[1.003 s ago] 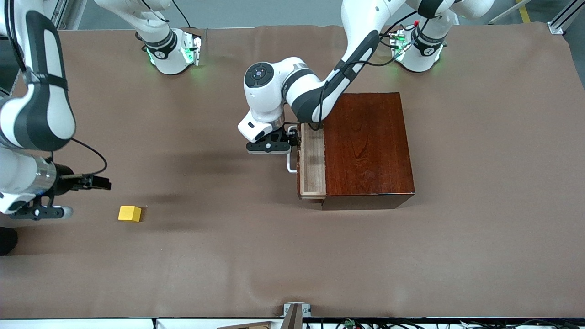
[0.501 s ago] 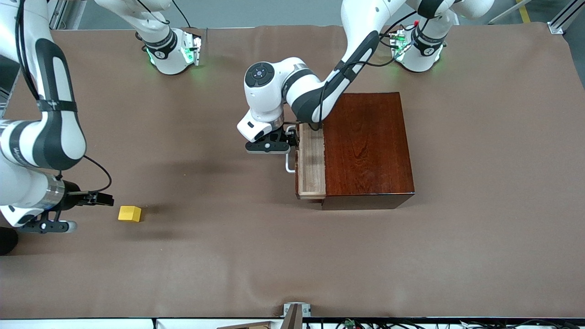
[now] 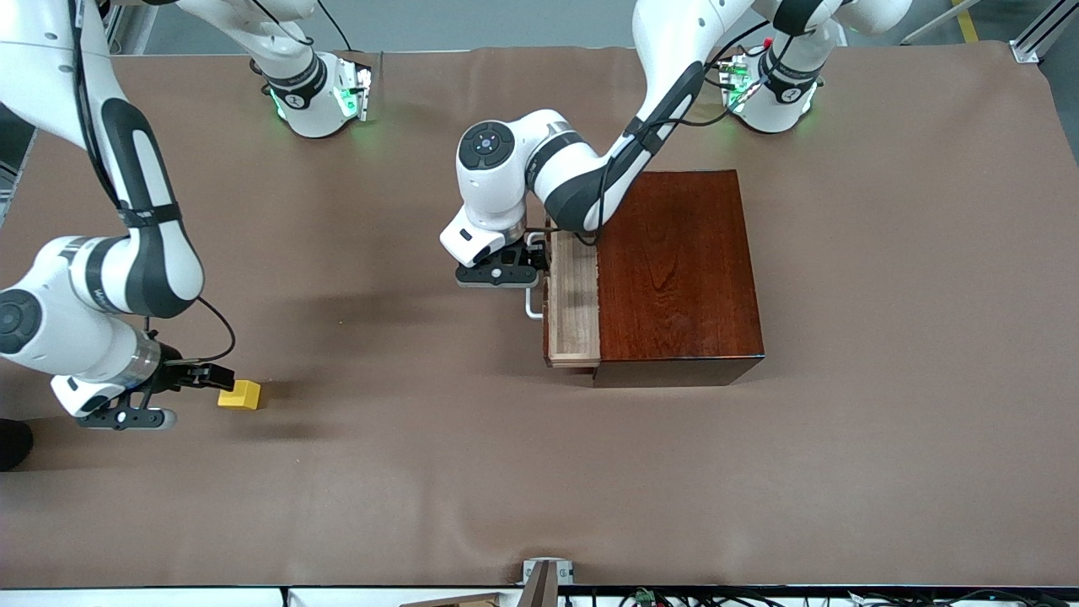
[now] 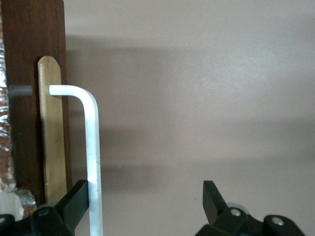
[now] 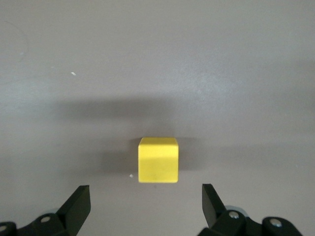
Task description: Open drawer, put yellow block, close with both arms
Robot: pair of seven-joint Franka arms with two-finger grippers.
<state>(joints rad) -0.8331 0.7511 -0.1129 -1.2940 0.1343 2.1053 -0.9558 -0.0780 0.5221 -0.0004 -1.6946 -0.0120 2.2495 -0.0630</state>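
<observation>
Covering the whole workspace is the brown table (image 3: 539,472). On it, toward the left arm's end, sits the glossy dark box casing (image 3: 679,270).

Left arm (image 3: 582,181) reaches down from its base to the drawer front. Right arm (image 3: 143,244) is bent down at its own end of the table, wrist well above the mat.

Drawer (image 3: 575,295) is part-way out of the casing: a strip of pale wood tray shows, sticking out toward the right arm's end. Nothing visible in the exposed strip. The white U-shaped handle (image 3: 532,303) sits on the drawer's dark front.

Left gripper (image 4: 143,194) is at the handle, mostly hidden under the wrist in the front view. In the left wrist view the fingers are spread wide and the handle bar (image 4: 92,147) runs between them, right against one finger (image 4: 78,194) — the other finger stands well apart from the bar. No pinch on it.

Right gripper (image 3: 206,377) is still well above the yellow block (image 3: 240,394). In the right wrist view the claw is spread wide, with the block (image 5: 158,160) centred well ahead of the fingertips — not touching either one.

Yellow block is on the mat at the right arm's end, well apart from the drawer and a bit nearer the front camera than it.
</observation>
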